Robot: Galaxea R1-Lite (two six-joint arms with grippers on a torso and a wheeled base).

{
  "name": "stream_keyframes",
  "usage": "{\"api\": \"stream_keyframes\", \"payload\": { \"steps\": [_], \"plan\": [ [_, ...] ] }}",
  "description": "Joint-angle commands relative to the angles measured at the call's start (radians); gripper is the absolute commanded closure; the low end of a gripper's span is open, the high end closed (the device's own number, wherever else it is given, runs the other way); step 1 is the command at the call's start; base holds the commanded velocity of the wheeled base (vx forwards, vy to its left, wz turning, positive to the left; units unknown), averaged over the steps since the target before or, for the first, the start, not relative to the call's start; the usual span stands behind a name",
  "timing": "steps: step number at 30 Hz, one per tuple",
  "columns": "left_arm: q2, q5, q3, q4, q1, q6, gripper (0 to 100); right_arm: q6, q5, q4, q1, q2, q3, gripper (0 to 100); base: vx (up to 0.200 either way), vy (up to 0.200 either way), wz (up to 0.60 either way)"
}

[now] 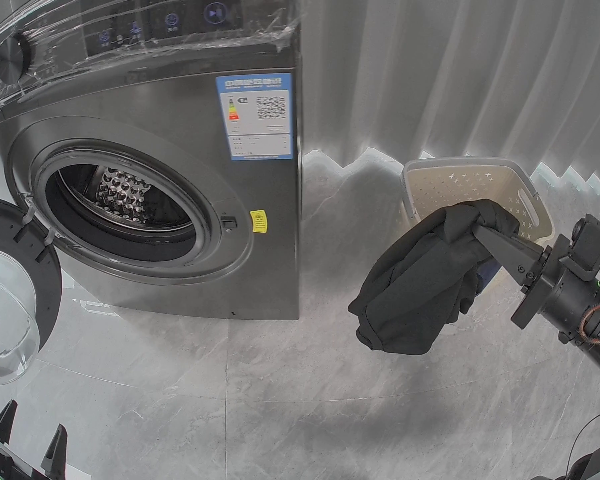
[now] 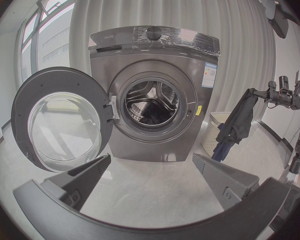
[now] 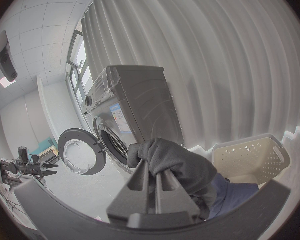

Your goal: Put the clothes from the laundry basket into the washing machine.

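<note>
- Right now the right claw has its two fingers pressed together on a bunched fold of a dark garment, which hangs from it in the air, clear of the floor.
- Just under the claw, a blue garment dangles with the dark one. Whether it is caught in the pinch or only snagged in the cloth, I cannot tell.
- Just behind and below the claw stands the laundry basket, upright. The hanging cloth hides its bottom, so I cannot say what is left inside.
- Well off to the claw's left is the washing machine. Its door is swung wide on the far side of the drum mouth, so nothing stands between claw and drum.
- The step in hand, I judge, is carrying the load across to the drum. Done well, that means a firm pinch and the bundle held high enough that its low hem doesn't drag. Aim the hanging bulk, not the fingertips, at the middle of the mouth, and push past the door seal before letting go. Mind the blue piece, which may slip off.
- Farther left again, low before the open door, the left claw has its fingers spread and holds nothing.
- Count: two claws, two garments hanging, one basket, one machine, one door.
</note>
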Motion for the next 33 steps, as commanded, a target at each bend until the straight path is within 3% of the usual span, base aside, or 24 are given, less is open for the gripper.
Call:
{"api": "stream_keyframes", "payload": {
  "steps": [1,4,10,16,33],
  "plan": [
    [-0.013,0.001,0.013,0.000,0.000,0.001,0,0.000,0.001,-0.002,0.000,0.002,0.000,100,0.000,0.000,0.00],
    [-0.013,0.002,0.013,-0.001,0.000,0.002,0,0.000,0.001,-0.002,0.000,0.002,0.000,100,0.000,0.000,0.00],
    [-0.013,0.002,0.013,-0.001,0.000,0.002,0,0.000,0.001,-0.002,0.000,0.002,0.000,100,-0.200,0.000,0.00],
    [-0.013,0.001,0.013,-0.001,0.000,0.001,0,0.001,0.001,-0.002,0.000,0.004,0.002,100,0.000,0.000,0.00],
    [-0.013,0.001,0.013,-0.001,0.000,-0.001,0,0.004,-0.002,-0.002,-0.004,0.007,0.003,100,0.000,0.200,0.00]
  ]
}}
